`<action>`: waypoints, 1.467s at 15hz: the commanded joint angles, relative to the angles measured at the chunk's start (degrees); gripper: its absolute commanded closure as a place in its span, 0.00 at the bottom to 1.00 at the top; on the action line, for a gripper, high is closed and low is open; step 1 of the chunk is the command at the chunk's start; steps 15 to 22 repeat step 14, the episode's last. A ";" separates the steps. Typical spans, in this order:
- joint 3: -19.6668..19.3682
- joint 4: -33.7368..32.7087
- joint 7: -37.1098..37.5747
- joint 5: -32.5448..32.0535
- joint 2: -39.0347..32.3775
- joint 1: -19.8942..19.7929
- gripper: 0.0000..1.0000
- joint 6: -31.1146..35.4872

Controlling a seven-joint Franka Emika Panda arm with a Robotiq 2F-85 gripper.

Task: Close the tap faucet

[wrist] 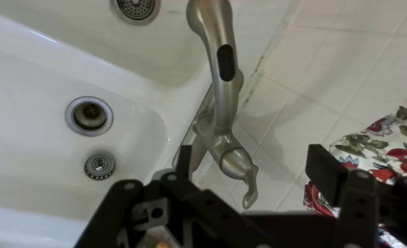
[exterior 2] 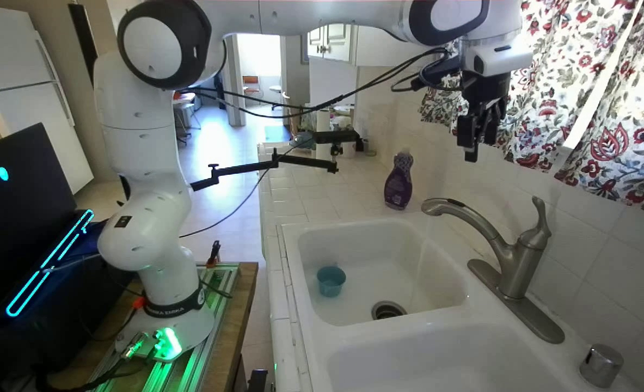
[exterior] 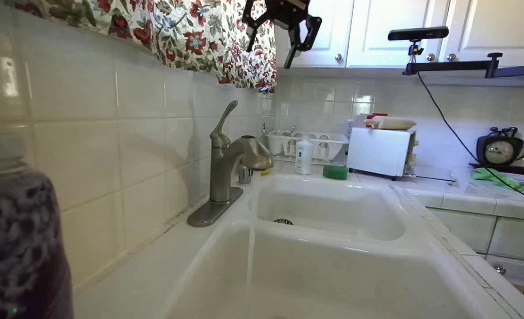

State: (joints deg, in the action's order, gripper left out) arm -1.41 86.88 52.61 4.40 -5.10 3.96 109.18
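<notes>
The black two-fingered gripper (exterior: 268,58) hangs spread wide above the upright brushed-grey metal single-lever faucet (exterior: 220,177), from which a thin, pale stream of water (exterior: 250,239) falls.

In an exterior view the cam's low, looking along the sink (exterior: 355,283), bottle (exterior: 22,248) very near the lens, tiled wall (exterior: 142,153) on the left. In an exterior view with the robot arm (exterior 2: 139,144) in frame, cam's higher, tilted down, tiled wall on the right; the two face roughly opposite ways. Wrist cam's near, above the faucet (wrist: 224,110), looking down past the gripper (wrist: 249,155). All three share sink, faucet, curtain (exterior: 199,40).
</notes>
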 commanded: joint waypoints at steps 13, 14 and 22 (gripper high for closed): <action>-0.05 0.13 -44.96 2.57 6.16 -4.27 0.00 -14.54; -0.14 0.51 -47.23 2.57 6.17 -4.38 0.00 -15.12; -0.14 0.51 -47.23 2.57 6.17 -4.38 0.00 -15.12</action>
